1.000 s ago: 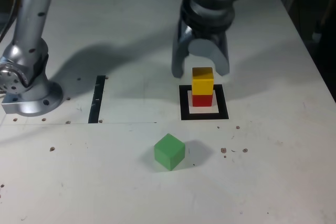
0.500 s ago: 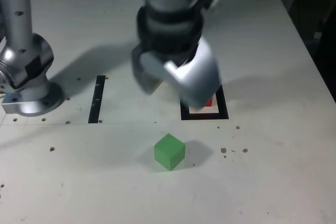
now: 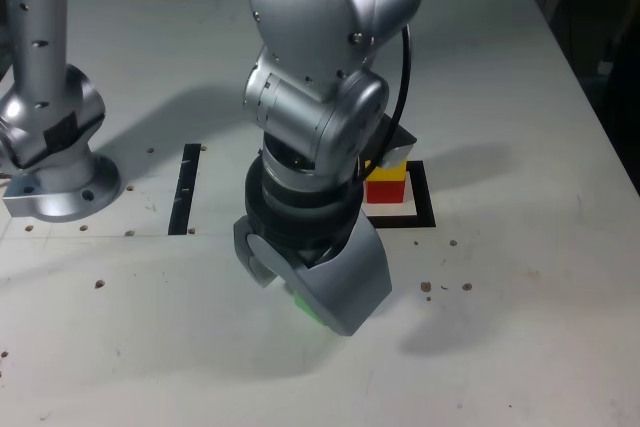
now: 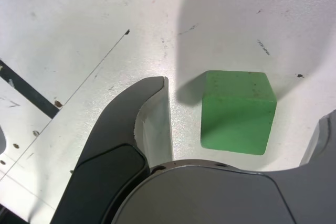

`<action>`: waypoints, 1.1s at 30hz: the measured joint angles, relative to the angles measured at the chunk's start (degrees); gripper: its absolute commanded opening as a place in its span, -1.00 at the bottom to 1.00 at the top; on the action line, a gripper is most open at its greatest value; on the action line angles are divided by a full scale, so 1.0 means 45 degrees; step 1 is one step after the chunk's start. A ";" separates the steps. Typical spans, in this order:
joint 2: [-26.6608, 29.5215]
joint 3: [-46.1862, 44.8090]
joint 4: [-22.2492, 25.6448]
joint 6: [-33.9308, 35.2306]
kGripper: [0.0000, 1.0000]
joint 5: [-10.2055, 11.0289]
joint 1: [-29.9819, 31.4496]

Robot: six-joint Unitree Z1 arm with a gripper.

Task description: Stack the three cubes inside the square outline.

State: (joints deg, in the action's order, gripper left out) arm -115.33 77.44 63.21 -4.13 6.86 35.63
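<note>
Near the table's (image 3: 560, 277) middle in the exterior view: the gripper (image 3: 310, 282), lowered over the green cube (image 4: 237, 112), which sits on the tabletop between the spread jaws, apart from both in the wrist view. Behind and toward the exterior view's right: the square outline (image 3: 418, 209), holding the red cube (image 3: 387, 190) with the yellow cube (image 3: 392, 166) on top, both partly hidden behind the arm (image 3: 320, 87). Toward the exterior view's left of the gripper: the narrow black strip (image 3: 186, 190), flat on the table. Farther left: the arm's base (image 3: 50, 147).
</note>
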 measured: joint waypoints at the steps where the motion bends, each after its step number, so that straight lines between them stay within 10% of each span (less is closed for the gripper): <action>1: 0.0000 -0.0011 -0.0007 0.0031 0.83 0.0002 0.0000; 16: -0.0077 0.0088 0.0001 0.0194 -0.27 0.0094 0.0000; 33: -0.0345 0.0254 0.0239 0.0332 -0.62 0.0083 0.0000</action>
State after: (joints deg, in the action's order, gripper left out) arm -116.88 78.58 64.29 -2.63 7.23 35.63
